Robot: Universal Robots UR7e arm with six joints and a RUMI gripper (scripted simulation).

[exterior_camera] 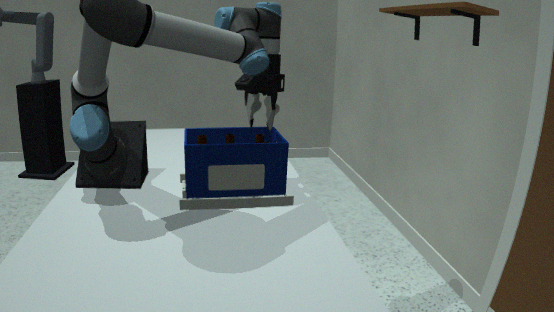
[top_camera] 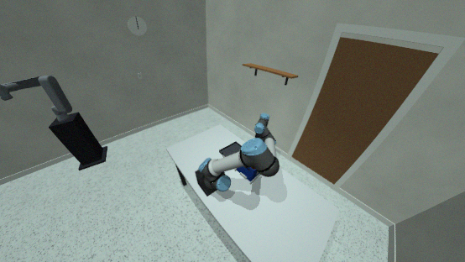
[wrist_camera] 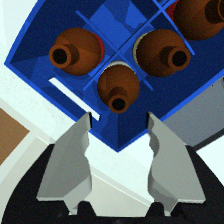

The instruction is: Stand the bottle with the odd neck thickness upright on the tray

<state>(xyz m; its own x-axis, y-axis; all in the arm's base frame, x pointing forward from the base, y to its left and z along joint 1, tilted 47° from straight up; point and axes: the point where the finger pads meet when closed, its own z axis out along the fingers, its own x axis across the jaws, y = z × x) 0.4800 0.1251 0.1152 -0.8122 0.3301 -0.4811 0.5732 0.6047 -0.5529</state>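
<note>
A blue crate (exterior_camera: pixel 235 162) stands on the white table and holds brown bottles. The wrist view looks down on several of them: one at the left (wrist_camera: pixel 77 51), one in the nearest cell (wrist_camera: pixel 118 89), one to the right (wrist_camera: pixel 162 52) and one at the top edge (wrist_camera: pixel 200 17). My gripper (exterior_camera: pixel 261 119) hangs just above the crate's far right corner, pointing down. Its fingers are partly open with nothing between them, a little short of the nearest bottle's neck. The dark tray (top_camera: pixel 230 149) lies beside the crate and shows as a grey surface in the wrist view (wrist_camera: pixel 200 117).
The arm's base (exterior_camera: pixel 112 155) stands on the table to the left of the crate. A pale flat strip (exterior_camera: pixel 235 201) lies at the crate's front foot. A black stand (exterior_camera: pixel 42 130) is on the floor, and a wall shelf (exterior_camera: pixel 440 10) hangs high on the right.
</note>
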